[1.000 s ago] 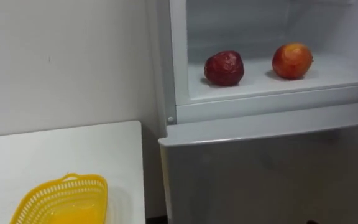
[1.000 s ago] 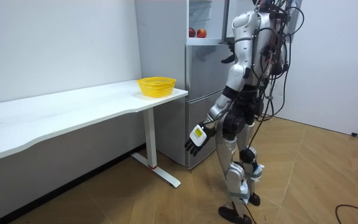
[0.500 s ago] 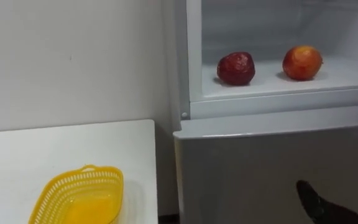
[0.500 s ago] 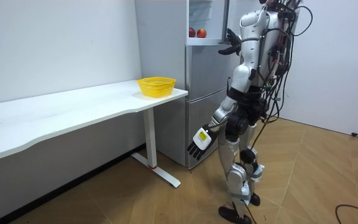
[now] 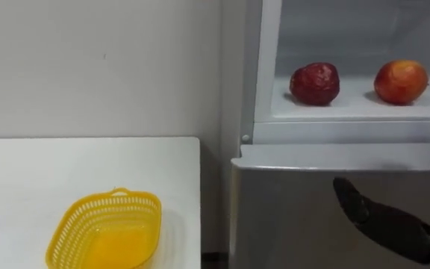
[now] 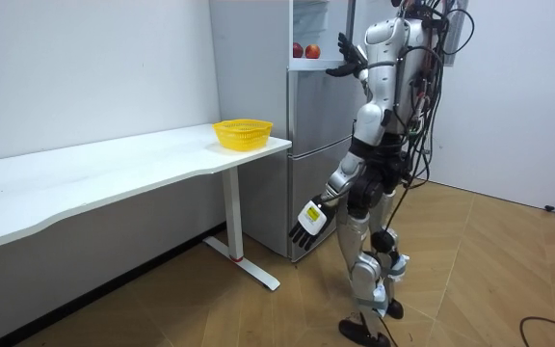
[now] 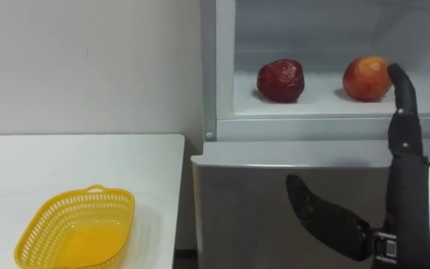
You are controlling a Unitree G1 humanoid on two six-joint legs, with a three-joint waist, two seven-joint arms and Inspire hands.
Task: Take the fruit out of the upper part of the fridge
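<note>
Orange fruit [image 7: 366,78] near the shelf's [image 7: 319,105] front edge: my right hand [image 7: 411,194], spread and empty, could knock it rolling.

Tally by kind, seven things in all

Fruits, two: one dark red fruit [image 5: 315,83] and one orange fruit [image 5: 401,81]; fridge [image 5: 290,217], one, with three compartments, one above the other; basket [image 5: 114,196], one, yellow; table [image 5: 51,172], one, white; robot hands, two: one right hand [image 7: 407,187] and one left hand [image 6: 306,220]; so two kinds come in pairs, fruits and hands, and the other three kinds count one each.
</note>
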